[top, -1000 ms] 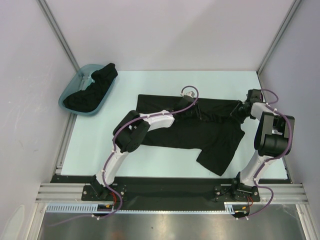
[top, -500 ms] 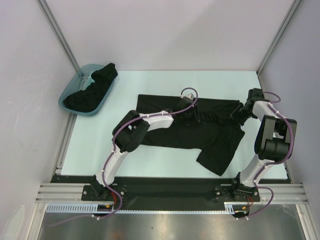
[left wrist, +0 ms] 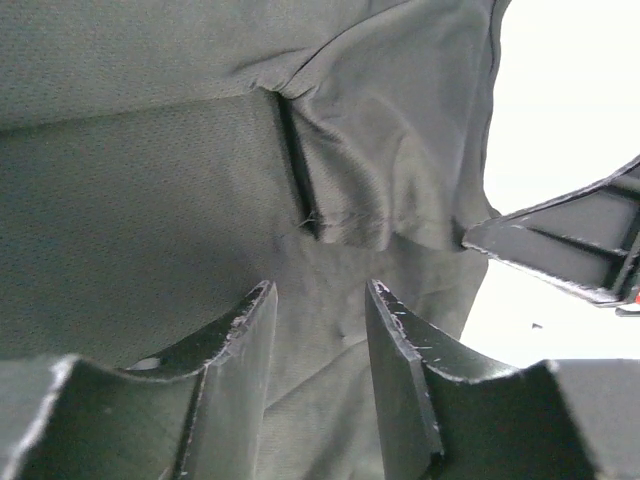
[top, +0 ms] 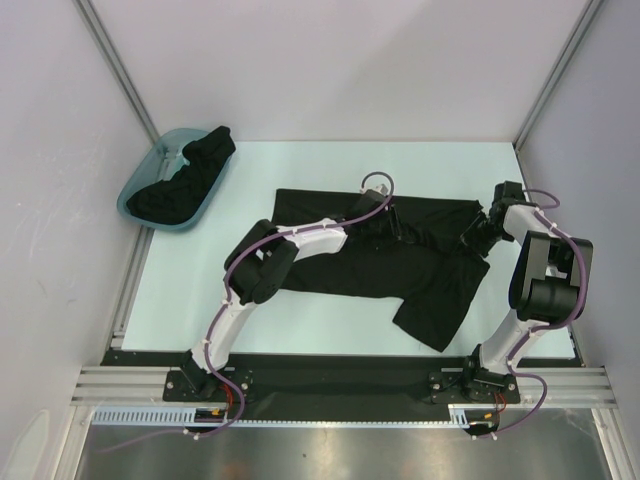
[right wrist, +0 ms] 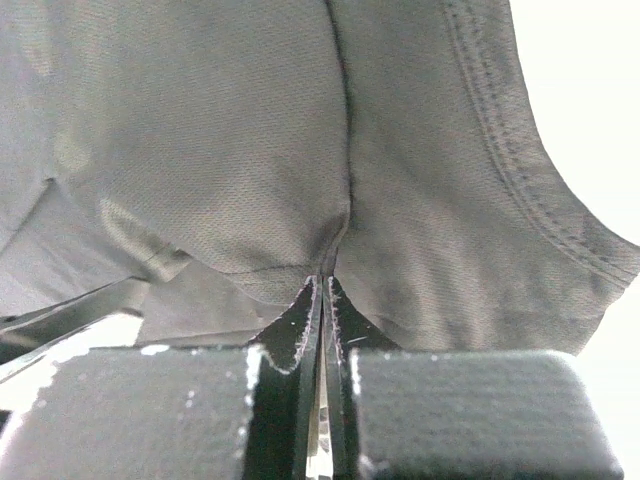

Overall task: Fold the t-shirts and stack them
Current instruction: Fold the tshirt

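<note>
A: How is the right gripper [right wrist: 325,287] seen?
B: Its 2 fingers are pressed together, and a fold of the flat black matte-cloth t-shirt [right wrist: 230,150] is pinched between them at the shirt's right edge.
A: And the left gripper [left wrist: 318,300]?
B: Its 2 fingers are held apart just over the same shirt, near its far middle. Nothing is clamped.
A: Where is the shirt laid?
B: It is spread across the pale mint table [top: 300,165]. A 2nd crumpled black t-shirt [top: 185,180] is heaped in the teal plastic tub [top: 163,152] at the far left corner.
</note>
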Motion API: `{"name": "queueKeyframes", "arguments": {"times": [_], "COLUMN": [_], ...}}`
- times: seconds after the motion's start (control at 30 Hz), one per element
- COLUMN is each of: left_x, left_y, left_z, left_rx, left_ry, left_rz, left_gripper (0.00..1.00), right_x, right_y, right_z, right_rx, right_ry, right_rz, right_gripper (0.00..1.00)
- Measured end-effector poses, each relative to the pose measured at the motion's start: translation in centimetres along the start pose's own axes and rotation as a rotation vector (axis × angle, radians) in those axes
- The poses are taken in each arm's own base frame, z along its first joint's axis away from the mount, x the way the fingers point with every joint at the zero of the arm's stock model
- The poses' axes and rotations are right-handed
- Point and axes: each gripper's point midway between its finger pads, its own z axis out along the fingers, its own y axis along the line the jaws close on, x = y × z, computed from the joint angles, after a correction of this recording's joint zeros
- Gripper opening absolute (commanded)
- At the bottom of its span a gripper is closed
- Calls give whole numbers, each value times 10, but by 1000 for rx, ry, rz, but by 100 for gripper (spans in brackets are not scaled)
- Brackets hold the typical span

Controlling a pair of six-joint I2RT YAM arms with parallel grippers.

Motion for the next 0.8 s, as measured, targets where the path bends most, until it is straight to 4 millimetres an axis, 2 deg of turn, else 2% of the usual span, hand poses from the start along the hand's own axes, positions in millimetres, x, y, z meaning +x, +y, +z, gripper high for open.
{"name": "queueKeyframes", "arguments": {"times": [0.23, 0.37, 0.5, 0.63, 0.8], "left_x": [-7, -11, -9, -4, 0], "left_y": [-15, -21, -19, -16, -16], "left_z": [4, 10, 13, 16, 20], "left_rx": [44, 62, 60, 50, 48], "left_ry": [-13, -22, -18, -10, -2], "left_rz": [-79, -107, -125, -143, -146], "left_gripper": [44, 44, 43, 40, 35], "right_x": [-4, -7, -8, -9, -9], "right_y": [-4, -4, -5, -4, -3], "right_z": [1, 2, 3, 3, 2], "right_rx": [21, 24, 24, 22, 11], "right_ry": [-22, -34, -37, -40, -40], "right_rz": [-12, -21, -29, -33, -45], "right_gripper": [8, 20, 23, 23, 18]}}
